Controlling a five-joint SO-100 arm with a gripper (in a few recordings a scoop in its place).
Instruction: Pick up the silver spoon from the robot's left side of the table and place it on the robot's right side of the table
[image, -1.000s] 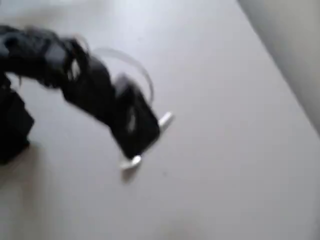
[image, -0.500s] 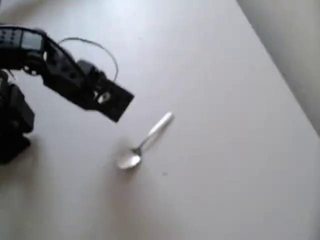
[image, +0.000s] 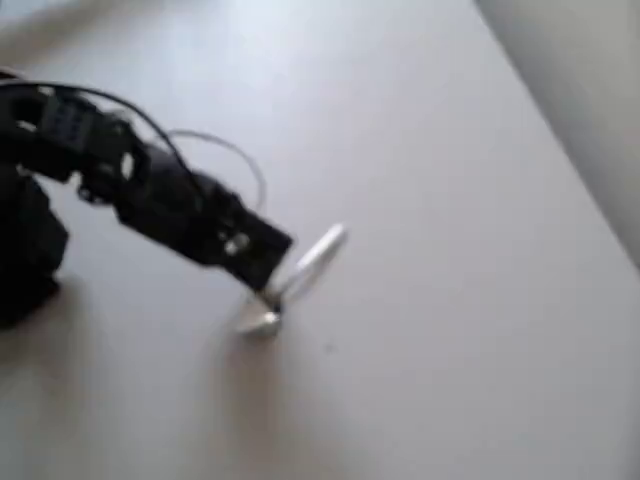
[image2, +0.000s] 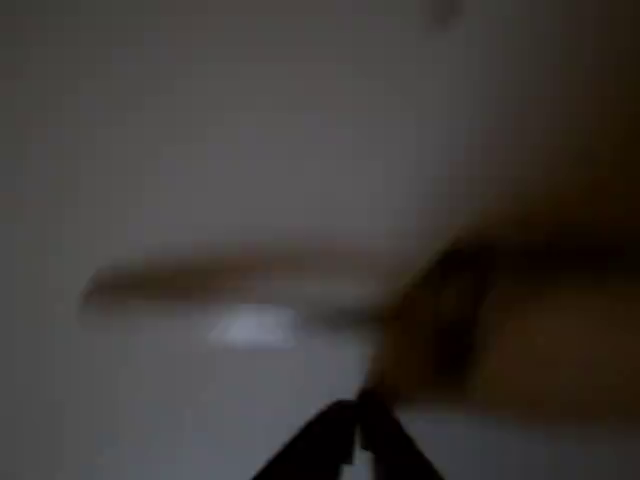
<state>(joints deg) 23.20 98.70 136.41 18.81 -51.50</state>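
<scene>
Fingers: in the wrist view the two dark tips (image2: 355, 432) meet at the bottom edge of the picture, drawn together with hardly a slit between them, and nothing shows between them there.
Gripper: in the overhead view the black gripper (image: 268, 292) points down and to the right, its end just above the neck of the spoon; whether it touches or grips the metal, I cannot tell through the blur.
Silver spoon: the silver spoon (image: 312, 258) lies flat on the table near the middle of the overhead view, slanting from lower left to upper right. Its oval bowl is at the lower left, just below the gripper's end, and its widened rounded handle end is at the upper right, clear of the arm.
Spoon in the wrist view: a blurred pale streak with a bright patch (image2: 252, 325) lies crosswise just beyond the tips; it is too smeared to say which part of the spoon it is.
Arm: the black arm (image: 150, 195) reaches in from the left edge of the overhead view, with a thin cable looping above it.
Table: the table (image: 450, 330) is plain and pale, its straight edge running slantwise at the upper right.
Floor: grey floor (image: 585, 90) lies beyond that edge.
</scene>
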